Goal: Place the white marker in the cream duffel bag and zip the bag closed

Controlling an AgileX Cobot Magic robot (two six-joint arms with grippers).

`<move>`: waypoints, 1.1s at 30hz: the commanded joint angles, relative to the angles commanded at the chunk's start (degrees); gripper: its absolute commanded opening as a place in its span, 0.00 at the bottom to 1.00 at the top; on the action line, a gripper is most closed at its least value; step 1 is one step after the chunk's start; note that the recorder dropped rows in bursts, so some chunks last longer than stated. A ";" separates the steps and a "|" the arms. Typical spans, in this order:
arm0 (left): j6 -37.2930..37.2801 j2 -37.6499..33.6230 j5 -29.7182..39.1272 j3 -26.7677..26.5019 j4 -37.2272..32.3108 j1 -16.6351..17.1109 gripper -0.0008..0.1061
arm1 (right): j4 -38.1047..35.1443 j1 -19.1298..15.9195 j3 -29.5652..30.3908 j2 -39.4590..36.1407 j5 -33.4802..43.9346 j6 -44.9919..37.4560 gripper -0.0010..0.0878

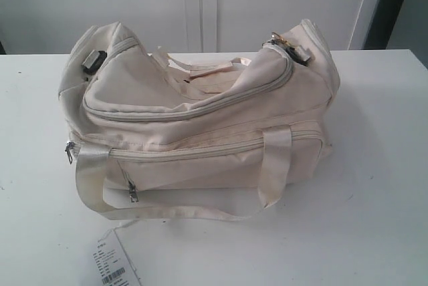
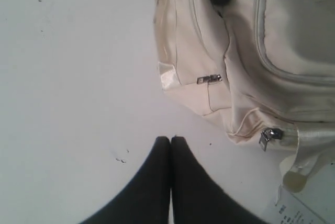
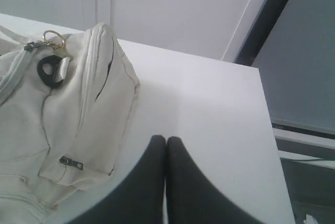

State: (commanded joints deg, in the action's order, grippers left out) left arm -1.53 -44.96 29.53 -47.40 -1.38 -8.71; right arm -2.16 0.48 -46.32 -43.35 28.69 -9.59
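A white table (image 1: 374, 186) fills the scene, and the cream duffel bag (image 1: 200, 119) sits near its middle, long side toward the exterior camera. The curved top zipper (image 1: 194, 112) looks shut along all of its visible length. The white marker cannot be seen in any view, so where it lies cannot be told.

The left gripper (image 2: 170, 140) is closed, its two dark fingers pressed together with nothing between them. It hangs over bare table, near one end of the bag but clear of it. The right gripper (image 3: 166, 140) is likewise closed and empty, over bare table just beside the bag's other end and not touching it.

A webbing handle (image 1: 274, 166) drapes down the front of the bag and loops onto the table. A white paper tag (image 1: 114, 266) with a barcode lies on the table in front of the bag. A black strap ring (image 3: 49, 69) sits at the end near the right gripper, with a small gold ring (image 3: 53, 39) just above it. Two metal zipper pulls (image 2: 209, 79) show on the end near the left gripper.
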 joint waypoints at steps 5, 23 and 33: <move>-1.26 4.02 -5.81 4.35 0.00 0.00 0.01 | 0.00 0.00 4.18 5.82 -3.11 1.06 0.01; -3.28 17.20 -14.90 16.91 0.91 0.00 0.01 | -0.59 0.00 16.42 25.31 -5.20 1.06 0.01; -3.27 26.34 -18.23 23.41 0.91 0.00 0.01 | -0.59 0.00 22.36 36.80 -6.45 1.06 0.01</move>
State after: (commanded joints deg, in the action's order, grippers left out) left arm -4.80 -18.62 11.30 -23.99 -0.48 -8.71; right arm -2.75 0.48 -23.96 -6.55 22.25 -8.53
